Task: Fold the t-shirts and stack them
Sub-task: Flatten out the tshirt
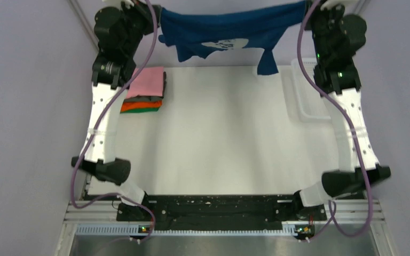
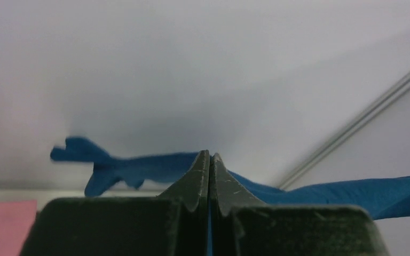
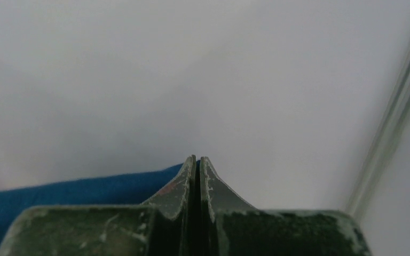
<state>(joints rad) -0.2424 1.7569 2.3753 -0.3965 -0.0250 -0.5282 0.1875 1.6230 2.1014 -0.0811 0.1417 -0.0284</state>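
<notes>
Navy blue t-shirt point(image 1: 229, 32) hangs stretched in the air between the two arms, above the far edge of the table. Its white print faces the overhead camera and one sleeve dangles at the right. Both arms rise from their bases with elbows low and out to the sides, forearms reaching up and forward to the far corners. The left gripper point(image 2: 209, 157) has its jaws pressed together on the shirt, with blue cloth showing in the slit between them. The right gripper point(image 3: 196, 160) is clamped just as tight, blue cloth running off to its left. Below, the white table point(image 1: 219, 138) carries a folded stack point(image 1: 145, 92) at the far left: pink on top, then grey, orange and green. A white basket point(image 1: 299, 101) sits at the far right. Pale grey walls point(image 1: 26, 106) enclose the cell.
</notes>
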